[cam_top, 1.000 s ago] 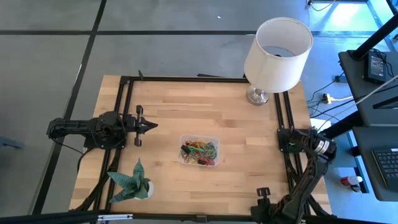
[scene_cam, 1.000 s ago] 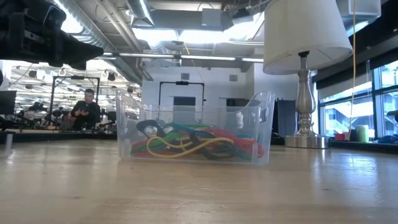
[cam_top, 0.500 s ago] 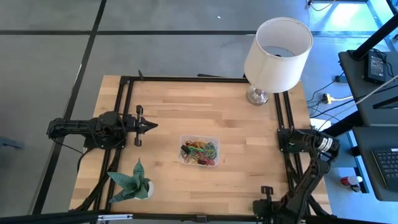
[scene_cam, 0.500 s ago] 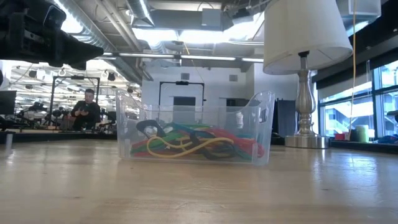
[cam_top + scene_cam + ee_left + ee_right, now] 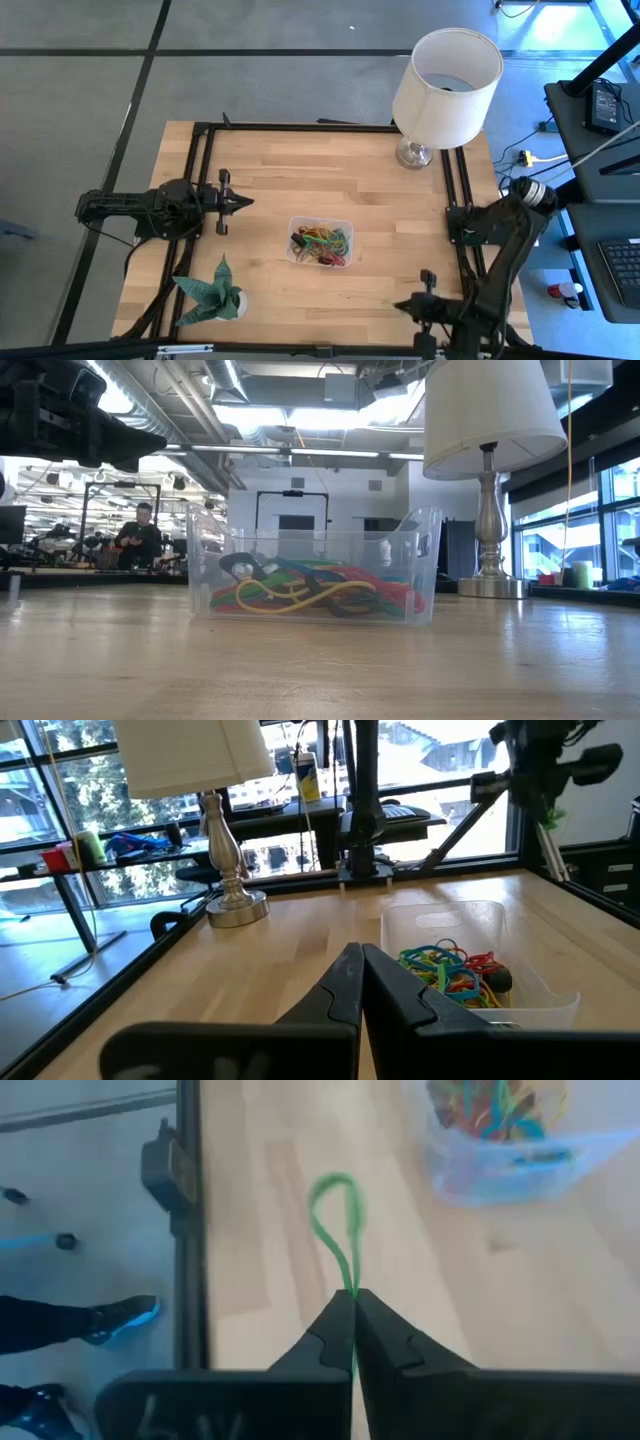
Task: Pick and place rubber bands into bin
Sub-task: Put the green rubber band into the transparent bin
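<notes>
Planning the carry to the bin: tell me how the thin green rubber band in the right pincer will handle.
Likely floppy: the thin green rubber band droops as a narrow loop from the shut right pincer. Probably very light and may swing. Pinched at one end only, it might slip.

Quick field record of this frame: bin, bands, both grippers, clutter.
bin: small clear plastic bin, mid-table, holds a pile of mixed-colour rubber bands
right gripper: shut on a thin green rubber band loop, at the near table edge, short of the bin
left gripper: shut, empty, waiting at table's left
clutter: white lampshade lamp; green potted plant
</notes>
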Robot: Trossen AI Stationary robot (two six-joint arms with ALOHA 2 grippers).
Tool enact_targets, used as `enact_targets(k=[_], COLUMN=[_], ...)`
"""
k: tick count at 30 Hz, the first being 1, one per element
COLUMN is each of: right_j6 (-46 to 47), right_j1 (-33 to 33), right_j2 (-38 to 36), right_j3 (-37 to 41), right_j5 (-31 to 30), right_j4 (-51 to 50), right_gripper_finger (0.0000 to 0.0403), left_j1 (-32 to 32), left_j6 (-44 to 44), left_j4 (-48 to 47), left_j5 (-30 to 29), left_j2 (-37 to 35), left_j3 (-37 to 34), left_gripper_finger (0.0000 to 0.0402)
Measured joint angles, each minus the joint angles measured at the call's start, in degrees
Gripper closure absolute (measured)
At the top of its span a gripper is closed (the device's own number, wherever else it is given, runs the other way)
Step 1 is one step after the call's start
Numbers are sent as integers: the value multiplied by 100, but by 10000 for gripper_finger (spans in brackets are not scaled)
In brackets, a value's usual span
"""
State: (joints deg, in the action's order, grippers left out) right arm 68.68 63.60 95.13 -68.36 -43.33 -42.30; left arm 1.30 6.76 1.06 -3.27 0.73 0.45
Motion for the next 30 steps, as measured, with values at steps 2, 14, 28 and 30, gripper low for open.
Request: enact_targets(k=[2,14,28,30], right_j6=[-297,-3460,-4073,-3994], right_j1=[-183,-2624,-4674,-4748], right_j2=[-211,-671,541,786], right_j3=[5,-4,-57,-241], right_j5=[-8,1432,3423,3568], right_j4=[-21,1598,2777,2562], right_gripper_finger=[399,401,403,403], left_j1=[0,-2,-2,0], left_j6=[0,0,0,0], left_j4=[0,0,0,0], left_j5=[2,7,-2,-2], left_j2=[0,0,0,0], left_j3=[0,0,0,0], left_gripper_finger=[400,400,400,400])
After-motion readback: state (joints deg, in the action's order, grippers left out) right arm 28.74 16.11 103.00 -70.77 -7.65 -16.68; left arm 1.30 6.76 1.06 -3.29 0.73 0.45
